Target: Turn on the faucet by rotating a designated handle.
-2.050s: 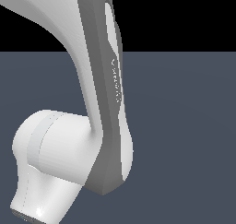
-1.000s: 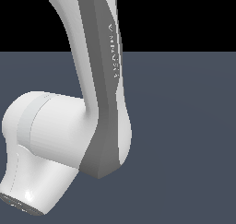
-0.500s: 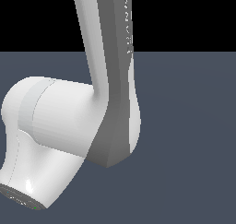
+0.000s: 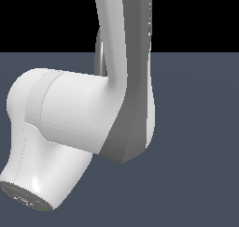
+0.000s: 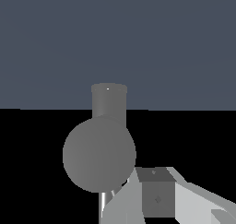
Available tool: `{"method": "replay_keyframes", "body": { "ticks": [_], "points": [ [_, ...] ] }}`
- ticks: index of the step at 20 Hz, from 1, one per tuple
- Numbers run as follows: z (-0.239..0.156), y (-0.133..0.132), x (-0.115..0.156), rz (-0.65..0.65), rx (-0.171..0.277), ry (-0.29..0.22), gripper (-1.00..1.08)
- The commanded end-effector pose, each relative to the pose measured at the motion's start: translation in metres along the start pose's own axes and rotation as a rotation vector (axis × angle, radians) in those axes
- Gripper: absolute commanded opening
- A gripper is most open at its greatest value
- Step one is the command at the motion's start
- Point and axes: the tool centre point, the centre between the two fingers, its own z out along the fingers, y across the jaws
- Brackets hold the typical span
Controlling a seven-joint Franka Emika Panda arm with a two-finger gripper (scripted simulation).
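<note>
From my remote station, the exterior view is partly filled by the white and grey robot arm [image 4: 93, 118], its bulky links standing over the dark blue-grey floor [image 4: 196, 128]. Behind the arm's upright link I see only a thin grey sliver of the faucet [image 4: 98, 53] at the horizon line. In the wrist view the faucet [image 5: 102, 144] appears close up as a grey rounded body with a short cylinder behind it, just beside the gripper [image 5: 152, 200]. Pale gripper parts show on both sides of its dark middle, but I cannot tell how far the pincer is open or whether it grasps anything. I cannot make out the handle.
</note>
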Motion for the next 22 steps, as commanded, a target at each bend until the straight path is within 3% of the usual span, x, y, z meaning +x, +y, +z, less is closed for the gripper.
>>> {"method": "replay_keyframes", "body": {
  "ticks": [1,10,11,22],
  "points": [
    [0.0,-0.012,-0.014,0.003,0.011,-0.02,-1.0],
    [-0.001,-0.034,-0.035,0.008,0.007,-0.041,-1.0],
    [-0.006,-0.015,-0.024,0.006,-0.031,-0.018,-1.0],
    [-0.001,-0.069,-0.015,0.009,0.003,-0.04,-1.0]
  ]
}}
